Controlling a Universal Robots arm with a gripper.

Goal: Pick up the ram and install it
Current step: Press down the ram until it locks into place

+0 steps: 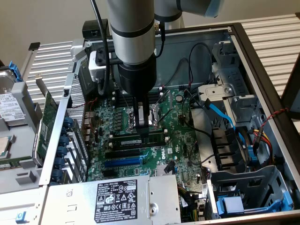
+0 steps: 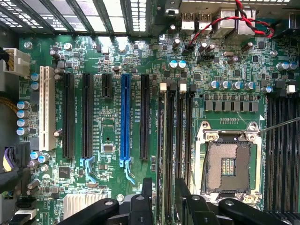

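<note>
Here, in the exterior view, a grey power supply box with a black label lies nearest, at the front edge of the open computer case. Just behind it spreads the green motherboard, with black and blue card slots. A little further in, the ram stands on edge in a memory slot, a long narrow stick with black chips. The gripper hangs straight above the ram's middle, its two fingers partly spread, one on each side of the stick's top edge; whether they actually press it I cannot tell. In the wrist view, the black fingers frame the memory slots, with the bare processor socket just beside them. Farthest back, the grey arm rises out of the case.
</note>
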